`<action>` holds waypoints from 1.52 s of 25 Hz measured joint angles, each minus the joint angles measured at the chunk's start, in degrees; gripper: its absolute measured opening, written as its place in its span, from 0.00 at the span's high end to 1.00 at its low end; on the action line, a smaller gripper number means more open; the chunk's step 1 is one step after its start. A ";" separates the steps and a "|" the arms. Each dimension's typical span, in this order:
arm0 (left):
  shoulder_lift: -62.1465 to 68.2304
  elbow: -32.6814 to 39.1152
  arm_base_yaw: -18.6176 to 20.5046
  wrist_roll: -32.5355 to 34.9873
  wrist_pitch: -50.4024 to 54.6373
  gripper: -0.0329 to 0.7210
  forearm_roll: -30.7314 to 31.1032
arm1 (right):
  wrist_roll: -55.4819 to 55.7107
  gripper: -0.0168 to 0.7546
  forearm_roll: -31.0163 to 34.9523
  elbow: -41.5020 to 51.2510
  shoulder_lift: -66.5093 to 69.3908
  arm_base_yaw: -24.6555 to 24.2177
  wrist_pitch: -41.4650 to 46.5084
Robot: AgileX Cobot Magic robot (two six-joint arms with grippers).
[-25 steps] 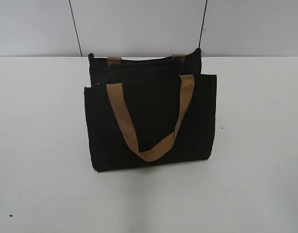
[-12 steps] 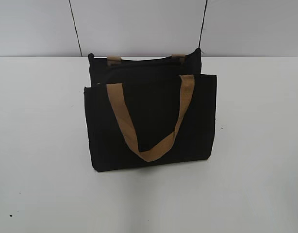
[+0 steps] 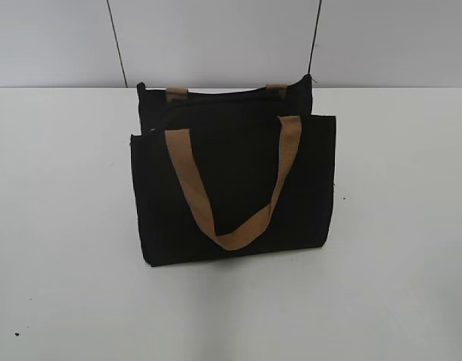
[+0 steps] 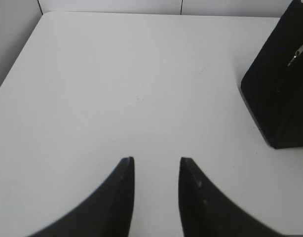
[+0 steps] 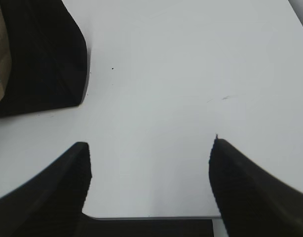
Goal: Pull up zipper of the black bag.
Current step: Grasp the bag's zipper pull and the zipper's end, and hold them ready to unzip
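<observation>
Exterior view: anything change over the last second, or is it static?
Nothing visibly changed. The black fabric tote bag with tan-brown strap handles stands in the same spot on the white table, front handle draped the same way. No arm enters the exterior view in any of the three pictures. No earlier wrist pictures to compare; now the left gripper and right gripper are open over bare table, nothing held.

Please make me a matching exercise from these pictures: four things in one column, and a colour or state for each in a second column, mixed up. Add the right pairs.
Things:
1. bag
2. front handle
3. left hand
4. table

Colour or state:
A. white
B. tan-brown
C. open over bare table, holding nothing
D. black, standing upright

Pairs: 1-D, 2-B, 3-C, 4-A
</observation>
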 joint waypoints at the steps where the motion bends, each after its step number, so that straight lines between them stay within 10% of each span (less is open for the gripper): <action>1: 0.00 0.00 0.00 0.00 0.00 0.63 0.00 | 0.00 0.24 0.00 0.00 0.00 0.00 0.00; 11: 0.00 -1.23 0.00 0.00 -8.85 0.13 0.95 | 0.00 0.24 0.00 0.00 0.00 0.00 0.00; 32: 36.07 13.06 0.00 -0.23 -74.38 0.41 2.33 | 0.00 0.24 0.00 0.00 0.00 0.00 0.00; 38: 56.43 13.08 0.00 -12.70 -89.52 0.43 17.75 | 0.00 0.24 0.00 0.00 0.00 0.00 0.00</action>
